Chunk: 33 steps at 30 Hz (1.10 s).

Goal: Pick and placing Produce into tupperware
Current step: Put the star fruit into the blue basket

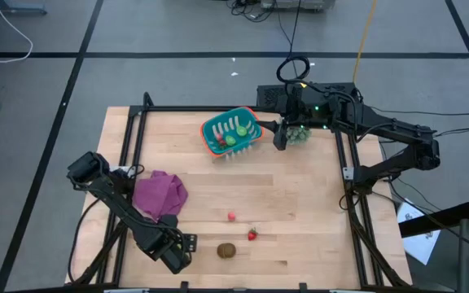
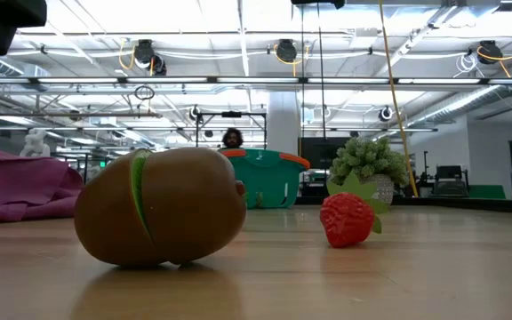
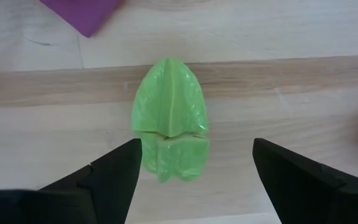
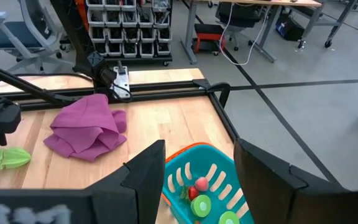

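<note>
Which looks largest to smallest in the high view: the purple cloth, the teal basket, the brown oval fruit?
1. teal basket and purple cloth: they look alike in size, so unranked.
2. brown oval fruit, clearly smallest.

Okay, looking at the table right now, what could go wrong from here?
The left gripper is open over the light green leafy piece, which sits off-centre against one finger; closing might nudge it aside. The right gripper is empty, up near the teal basket; if bumped, the basket could tip and spill the produce inside.
</note>
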Available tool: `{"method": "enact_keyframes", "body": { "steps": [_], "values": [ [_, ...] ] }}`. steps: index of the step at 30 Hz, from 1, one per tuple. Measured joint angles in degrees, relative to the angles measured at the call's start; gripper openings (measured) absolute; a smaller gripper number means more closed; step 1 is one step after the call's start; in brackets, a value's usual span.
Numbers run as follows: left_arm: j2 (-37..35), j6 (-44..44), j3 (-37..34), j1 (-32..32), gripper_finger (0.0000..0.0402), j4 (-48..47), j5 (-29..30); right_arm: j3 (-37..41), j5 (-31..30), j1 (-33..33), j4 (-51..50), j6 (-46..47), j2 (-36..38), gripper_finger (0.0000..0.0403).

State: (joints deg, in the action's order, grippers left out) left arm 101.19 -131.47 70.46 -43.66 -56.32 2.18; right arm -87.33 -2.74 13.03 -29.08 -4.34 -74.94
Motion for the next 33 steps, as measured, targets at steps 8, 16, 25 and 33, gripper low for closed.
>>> {"method": "enact_keyframes", "body": {
  "steps": [8, 16, 25, 33],
  "values": [
    [0.0, -2.2, -1.5, 0.0, 0.0312, 1.6, -1.9, 0.0, 0.0, 0.0, -0.3, 0.0, 0.0, 0.0183],
    [-0.1, -3.1, -6.9, 0.0, 0.0312, 9.2, -2.1, 0.0, 0.0, 0.0, -1.2, 0.2, 0.0, 0.0183],
    [-0.1, -3.7, -7.4, 0.1, 0.0309, 10.1, -0.7, 0.0, 0.0, 0.0, -1.2, 0.2, 0.0, 0.0183],
    [-0.1, -2.6, -7.4, 0.7, 0.0245, 10.2, -0.2, 0.0, 0.0, 0.0, -1.2, 0.2, 0.0, 0.0183]
  ]
}}
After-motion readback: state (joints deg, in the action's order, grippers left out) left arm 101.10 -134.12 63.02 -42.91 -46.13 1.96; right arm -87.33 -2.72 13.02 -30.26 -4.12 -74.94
